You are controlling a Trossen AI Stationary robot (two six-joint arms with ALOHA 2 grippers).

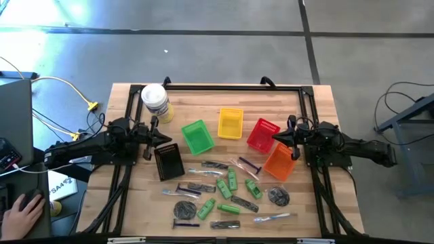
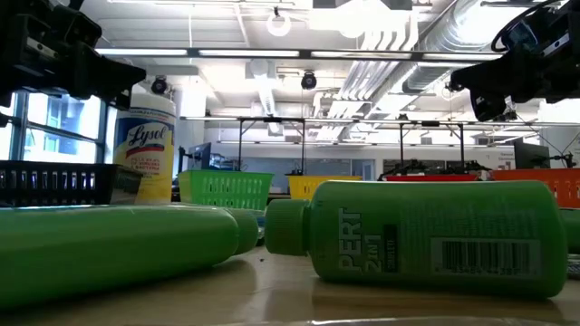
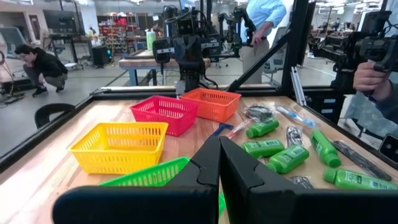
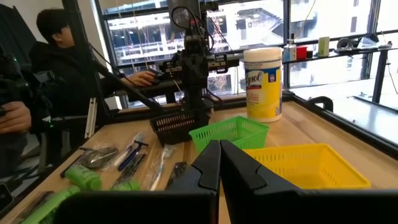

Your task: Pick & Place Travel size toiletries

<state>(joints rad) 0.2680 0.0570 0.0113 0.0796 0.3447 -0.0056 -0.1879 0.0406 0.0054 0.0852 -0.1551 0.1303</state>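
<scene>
The travel size toiletries lie scattered on the near half of the wooden table: green bottles (image 1: 232, 179) (image 3: 271, 148) (image 2: 435, 237), dark grey discs (image 1: 184, 210) (image 1: 278, 196), a purple-handled razor (image 1: 248, 164), dark sticks (image 1: 214, 165) and clear-wrapped pieces (image 1: 274, 217). All of them rest flat on the board. My left gripper (image 1: 166, 139) (image 3: 219, 146) hovers shut at the table's left, above the black basket's far edge. My right gripper (image 1: 277, 137) (image 4: 219, 148) hovers shut at the right, over the red basket. Neither holds anything.
Five mesh baskets stand in an arc: black (image 1: 168, 161), green (image 1: 197, 136), yellow (image 1: 230, 123), red (image 1: 262, 134), orange (image 1: 279, 163). A white-lidded yellowish jar (image 1: 155, 102) stands at the far left. A black frame (image 1: 234, 87) rims the table. People stand beyond the table.
</scene>
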